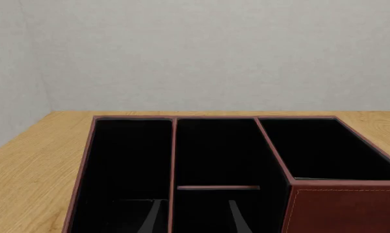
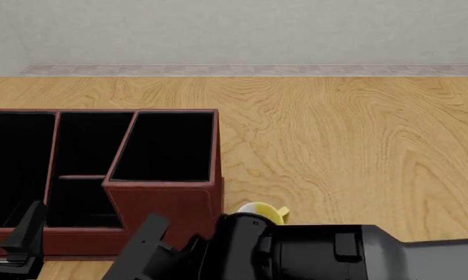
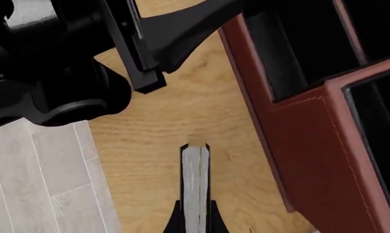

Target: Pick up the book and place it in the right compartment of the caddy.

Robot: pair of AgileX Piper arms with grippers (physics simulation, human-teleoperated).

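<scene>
Reddish-brown leather-look caddy (image 2: 168, 204) occupies the 9 o'clock side of the front view, its black interior split by dividers. Its tallest section, the right compartment (image 2: 168, 146), holds nothing visible.

Book (image 3: 196, 184): seen edge-on in the right wrist view, pale speckled page edge between dark covers. The right gripper (image 3: 196, 221) is clamped on it, one finger pressed against each cover. The book is held above bare wood just beside the caddy's outer wall and is not in any compartment. In the front view the book cannot be made out; the right arm's black body fills the 6 o'clock area.

Left gripper (image 1: 195, 216): its two dark fingers stand apart with nothing between them, low over the caddy's narrower compartments.

Progress, as judged: pickup appears complete. Still outstanding are the carry over the rim, alignment of the thin book with the right compartment, lowering and release. The left gripper sits close to the caddy; a clash between arms is a possible risk during the carry.

A yellow-and-white mug (image 2: 263, 212) is partly hidden behind the right arm, close to the caddy's near right corner.

Surface: light wood-grain table (image 2: 350, 146), even and unmarked as far as shown. Room: plain pale grey wall (image 2: 242, 29) at 12 o'clock, with a tiled strip along its foot; pale tiled floor (image 3: 45, 179) shows past the table edge in the right wrist view.
</scene>
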